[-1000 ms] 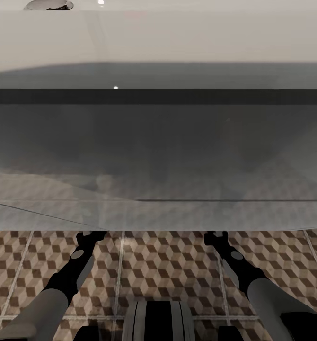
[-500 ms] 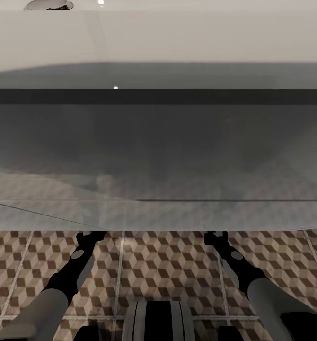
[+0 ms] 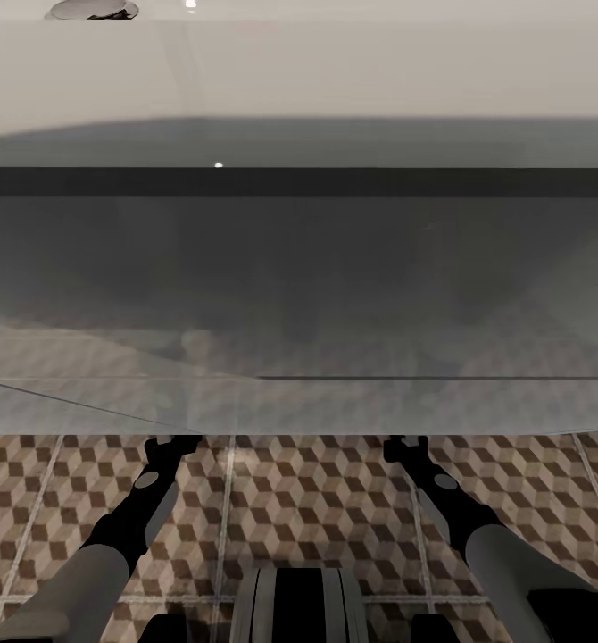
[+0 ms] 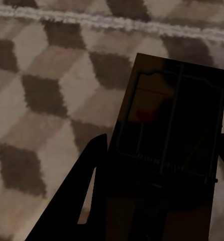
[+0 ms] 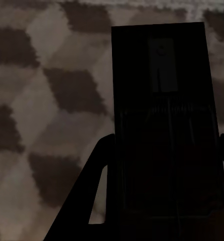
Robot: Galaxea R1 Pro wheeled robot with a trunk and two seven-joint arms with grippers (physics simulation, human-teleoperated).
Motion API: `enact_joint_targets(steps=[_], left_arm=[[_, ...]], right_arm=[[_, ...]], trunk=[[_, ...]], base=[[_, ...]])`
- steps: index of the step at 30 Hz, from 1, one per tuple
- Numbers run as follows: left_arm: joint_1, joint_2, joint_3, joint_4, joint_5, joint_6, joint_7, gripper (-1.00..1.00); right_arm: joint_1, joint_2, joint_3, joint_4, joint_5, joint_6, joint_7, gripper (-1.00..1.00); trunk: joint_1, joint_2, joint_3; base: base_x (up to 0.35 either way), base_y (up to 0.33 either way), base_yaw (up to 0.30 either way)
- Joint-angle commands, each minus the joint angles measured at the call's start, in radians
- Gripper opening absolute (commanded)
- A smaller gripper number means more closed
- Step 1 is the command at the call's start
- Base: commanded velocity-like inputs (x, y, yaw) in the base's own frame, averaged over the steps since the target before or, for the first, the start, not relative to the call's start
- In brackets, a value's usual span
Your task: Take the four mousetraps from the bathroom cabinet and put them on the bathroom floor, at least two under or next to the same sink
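Both arms reach forward under the front edge of the sink (image 3: 299, 71), low over the bathroom floor (image 3: 299, 500). The left gripper (image 4: 157, 191) is clamped on a mousetrap (image 4: 172, 120) whose spring bar and red bit show against the cube-pattern tiles; the right gripper (image 5: 162, 201) grips a second mousetrap (image 5: 162, 100) in deep shade, so its details are hard to make out. Each board seems to hang just above the tiles, though contact is uncertain. This looks like the placing step for two traps beside the sink. Next, lower each flat onto the tiles, part the fingers and withdraw without dragging the boards.
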Motion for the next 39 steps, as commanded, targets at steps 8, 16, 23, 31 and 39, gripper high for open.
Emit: enact_joint_targets(steps=[8,16,23,31,39], left_arm=[[0.000,-0.008,-0.003,0.000,0.008,-0.004,0.001,-1.00],[0.000,-0.019,-0.002,0.000,0.005,-0.004,0.001,-1.00],[0.000,-0.019,0.000,0.001,0.005,-0.005,0.001,-1.00],[0.000,-0.017,0.001,0.019,0.005,-0.007,0.001,-1.00],[0.000,-0.014,0.002,0.062,0.004,-0.009,0.001,-1.00]], right_arm=[[-0.001,0.000,0.006,-0.003,-0.005,-0.004,0.002,-1.00],[-0.001,0.000,0.006,-0.013,-0.005,-0.004,0.002,-1.00],[-0.001,0.000,0.006,-0.013,-0.005,-0.004,0.002,-1.00],[-0.001,0.000,0.006,-0.013,-0.005,-0.004,0.002,-1.00],[0.000,0.000,0.006,-0.013,-0.005,-0.005,0.002,-1.00]], trunk=[[0.000,0.000,0.000],[0.000,0.000,0.000],[0.000,0.000,0.000],[0.000,0.000,0.000],[0.000,0.000,0.000]], base=[[0.000,0.000,0.000],[0.000,0.000,0.000],[0.000,0.000,0.000],[0.000,0.000,0.000],[0.000,0.000,0.000]])
